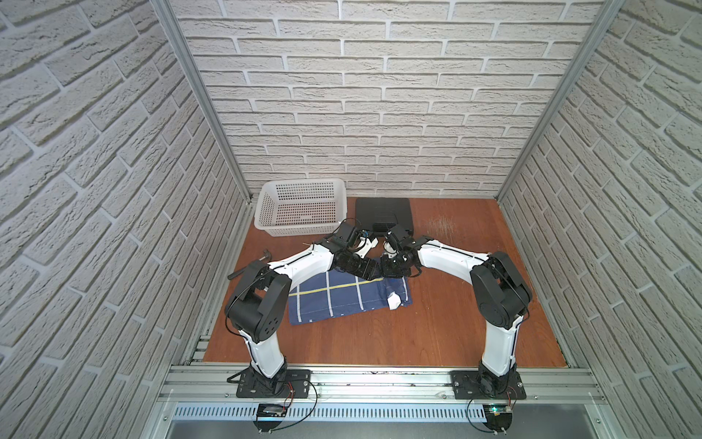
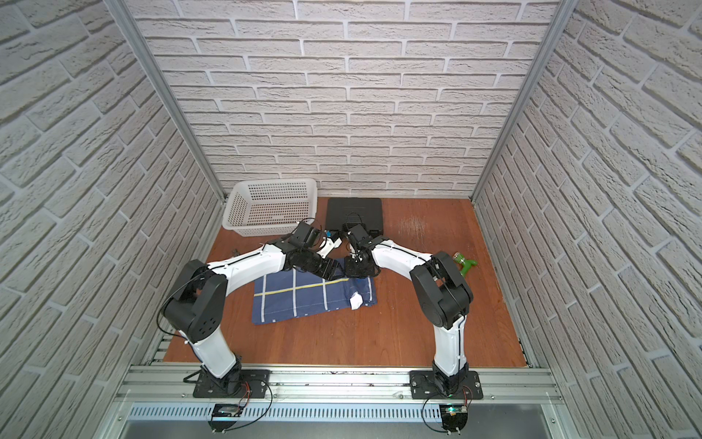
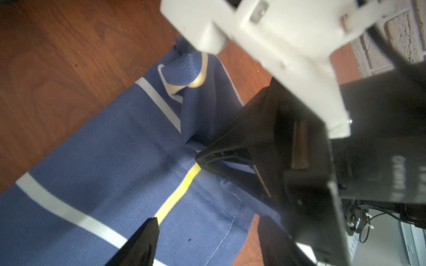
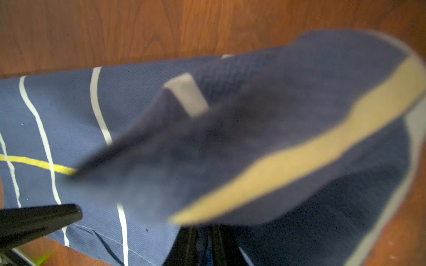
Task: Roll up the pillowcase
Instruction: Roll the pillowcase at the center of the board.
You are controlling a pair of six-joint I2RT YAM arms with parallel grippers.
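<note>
the pillowcase [image 1: 334, 300] lay as a folded strip on the counter [image 1: 418, 334], between the two arms, its white tag [image 1: 394, 301] showing near the right end. the right gripper [image 4: 205, 244] had its jaws clenched on a bunch of cloth at that end. the bunch was held up off the counter and flopped over in front of the wrist camera, the yellow line [image 4: 299, 156] bending with it. the left gripper [image 3: 207, 239] hovered just beside it over the strip, jaws released and grasping nothing.

the cloth looked light, soft and limp, so it would likely sag and crease wherever nothing supported it. the folded layers could also slide apart. a pinch at one spot seemed likely to start a skewed, cone-shaped roll. the better hold was probably the short end edge, taken near both corners and through all layers. that left the free jaws to take the near corner. the raised end could then be turned over evenly and kept snug.
</note>
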